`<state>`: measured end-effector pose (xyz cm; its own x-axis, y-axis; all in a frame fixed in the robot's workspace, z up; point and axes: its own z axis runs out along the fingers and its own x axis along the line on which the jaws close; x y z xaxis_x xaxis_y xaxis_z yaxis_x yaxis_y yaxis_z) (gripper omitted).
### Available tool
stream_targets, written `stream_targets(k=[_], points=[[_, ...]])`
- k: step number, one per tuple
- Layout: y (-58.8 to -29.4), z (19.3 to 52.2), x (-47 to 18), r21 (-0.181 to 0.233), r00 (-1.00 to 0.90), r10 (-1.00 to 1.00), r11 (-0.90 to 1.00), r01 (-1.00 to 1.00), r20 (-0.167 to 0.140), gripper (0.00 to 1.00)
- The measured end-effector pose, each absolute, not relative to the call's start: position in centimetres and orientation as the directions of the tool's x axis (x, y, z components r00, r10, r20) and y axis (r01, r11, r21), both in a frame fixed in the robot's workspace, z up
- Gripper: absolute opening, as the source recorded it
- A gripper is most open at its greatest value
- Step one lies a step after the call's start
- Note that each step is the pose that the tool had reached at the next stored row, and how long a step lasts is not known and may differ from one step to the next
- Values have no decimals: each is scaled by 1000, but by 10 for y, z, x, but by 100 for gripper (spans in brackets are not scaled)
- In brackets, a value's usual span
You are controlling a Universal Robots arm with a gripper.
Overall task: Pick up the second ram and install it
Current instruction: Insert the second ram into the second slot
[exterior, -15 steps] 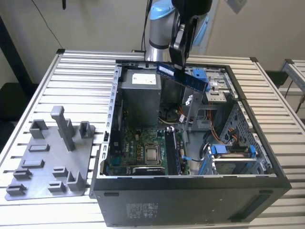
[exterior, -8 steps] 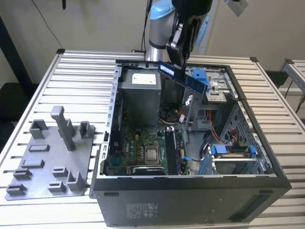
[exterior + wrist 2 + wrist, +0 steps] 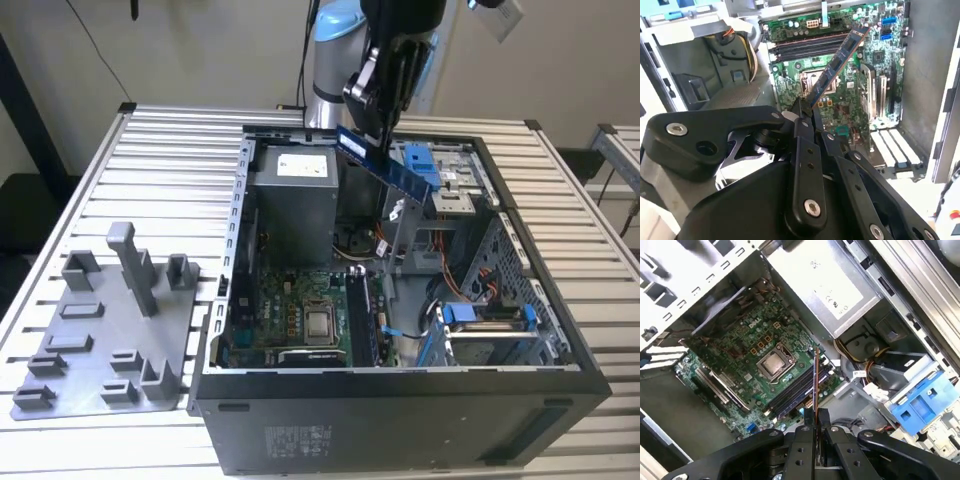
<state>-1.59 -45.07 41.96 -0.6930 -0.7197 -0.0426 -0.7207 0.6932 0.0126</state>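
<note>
The gripper (image 3: 806, 107) pinches the second ram (image 3: 840, 55) near its middle, tilted above the open case (image 3: 400, 425) — power supply (image 3: 295, 205) and blue drive bracket (image 3: 922, 402) crowd close, memory slots (image 3: 805, 47) lie below on the motherboard (image 3: 290, 312) — the gripped part hidden between the fingers (image 3: 802, 145)

Wall (image 3: 200, 50): plain, light beige, matt, located behind the fingers (image 3: 378, 95). A white part is fixed to the robot arm, above the fingers and toward the exterior view's right.

Table (image 3: 150, 160): silver top of parallel aluminium slats, below the fingers and extending past them on both sides.

Second slatted surface (image 3: 620, 150): stands apart from the table, well to the exterior view's right of the fingers.

Lighting: even and diffuse, with soft reflections along the slats.
</note>
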Motion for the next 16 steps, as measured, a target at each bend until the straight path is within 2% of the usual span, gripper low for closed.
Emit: stream_targets(k=[16], points=[[-451,417,-16,13,-851,-524,851,-525,-43,14]])
